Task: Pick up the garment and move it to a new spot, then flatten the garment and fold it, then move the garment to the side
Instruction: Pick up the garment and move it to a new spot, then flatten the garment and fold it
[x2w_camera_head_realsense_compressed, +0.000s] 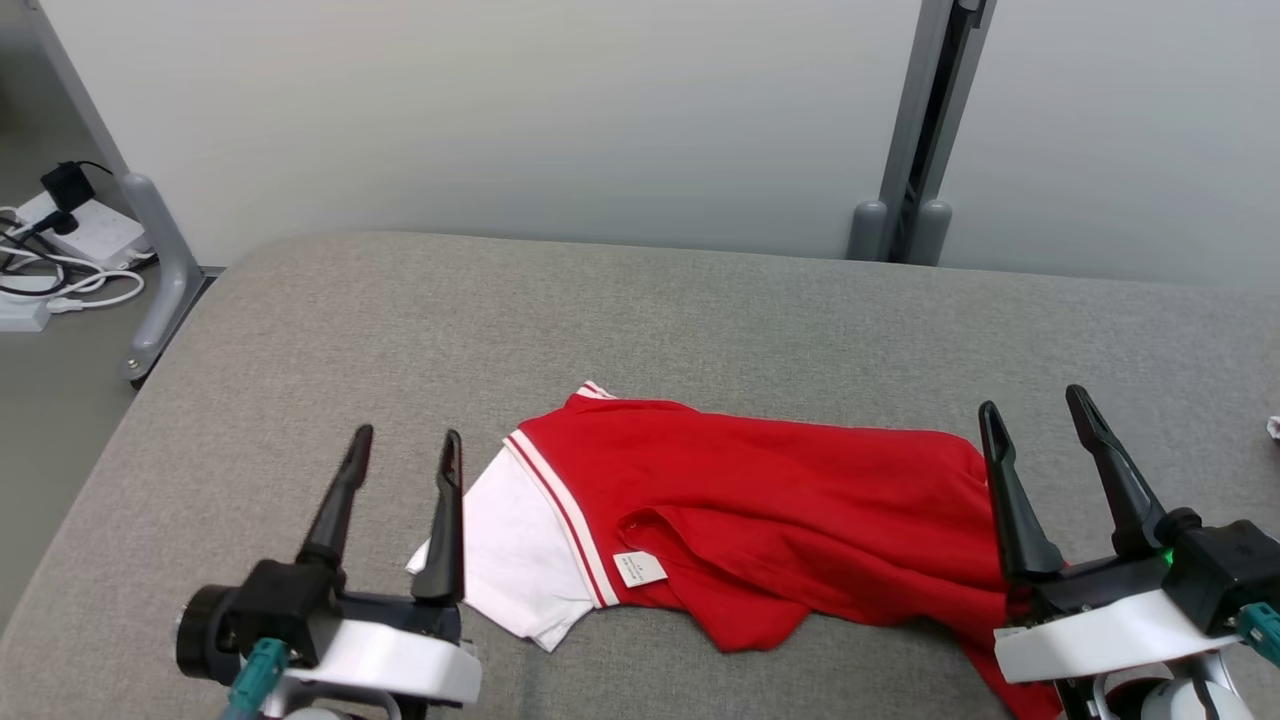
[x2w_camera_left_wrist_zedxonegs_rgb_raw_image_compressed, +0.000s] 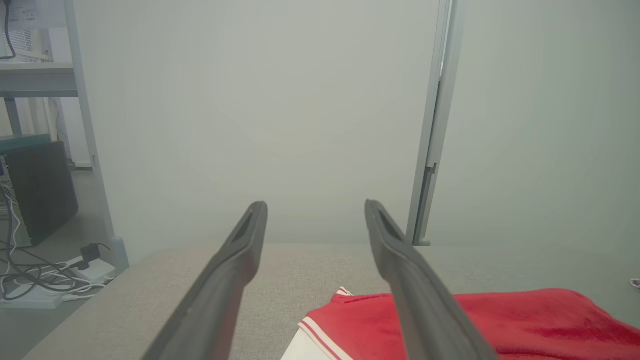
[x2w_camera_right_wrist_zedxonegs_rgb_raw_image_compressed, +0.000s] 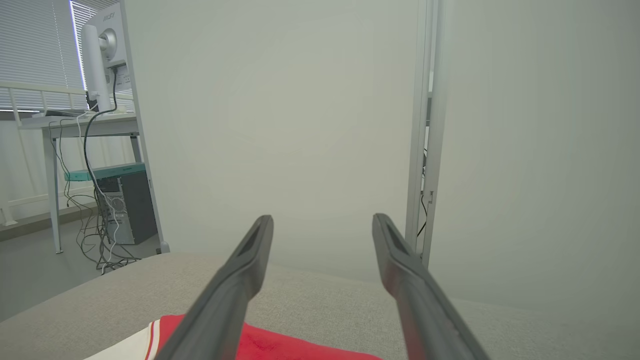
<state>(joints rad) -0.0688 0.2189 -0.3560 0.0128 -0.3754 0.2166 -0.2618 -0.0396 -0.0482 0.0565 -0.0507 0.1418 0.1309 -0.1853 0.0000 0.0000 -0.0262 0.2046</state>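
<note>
Head view: I see the garment (x2w_camera_head_realsense_compressed: 780, 520), red with a white sleeve (x2w_camera_head_realsense_compressed: 520, 560) trimmed in red stripes, lying rumpled on the grey padded surface (x2w_camera_head_realsense_compressed: 640, 310), toward its near edge, between my two grippers. A small white label (x2w_camera_head_realsense_compressed: 640, 568) shows near the middle fold. Left gripper (x2w_camera_head_realsense_compressed: 409, 433): fingers spread wide, nothing between them, hovering just beside the sleeve end. Right gripper (x2w_camera_head_realsense_compressed: 1034, 400): also spread wide and holding nothing, over the garment's right end, where red cloth runs beneath the wrist. Both wrist views look along parted fingers toward a pale partition wall (x2w_camera_head_realsense_compressed: 500, 120), with the red cloth low in each.
</note>
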